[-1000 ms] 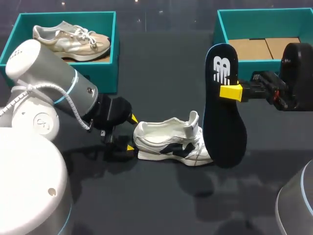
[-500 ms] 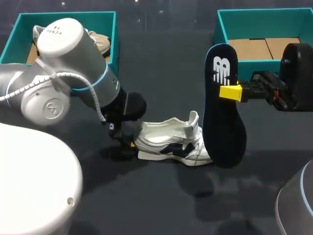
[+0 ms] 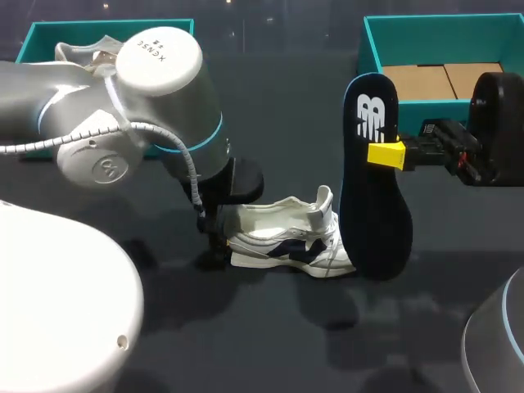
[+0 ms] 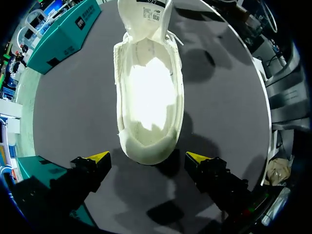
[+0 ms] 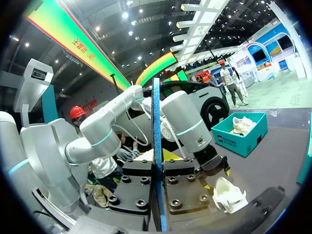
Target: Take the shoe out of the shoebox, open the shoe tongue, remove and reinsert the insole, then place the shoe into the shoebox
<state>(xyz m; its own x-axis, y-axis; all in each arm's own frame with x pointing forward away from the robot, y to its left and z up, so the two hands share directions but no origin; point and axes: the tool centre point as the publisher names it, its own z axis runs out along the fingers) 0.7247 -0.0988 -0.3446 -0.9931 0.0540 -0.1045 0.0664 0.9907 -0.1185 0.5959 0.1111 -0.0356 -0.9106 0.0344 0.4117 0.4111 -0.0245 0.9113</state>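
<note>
Mid-table, the left gripper [image 4: 147, 156] has its fingers apart either side of the shoe [image 3: 282, 237] heel. The right gripper [image 3: 386, 154] clamps the upright insole [image 3: 375, 205] by its heel end. The left arm [image 3: 155, 98] half hides the far-left box [image 3: 49, 26].

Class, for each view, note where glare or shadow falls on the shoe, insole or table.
Left wrist view: glare washes out the inside of the shoe, and dark shadow lies on the table by its heel. Head view: soft shadows spread on the table before the shoe and insole. Right wrist view: the insole shows no glare.
</note>
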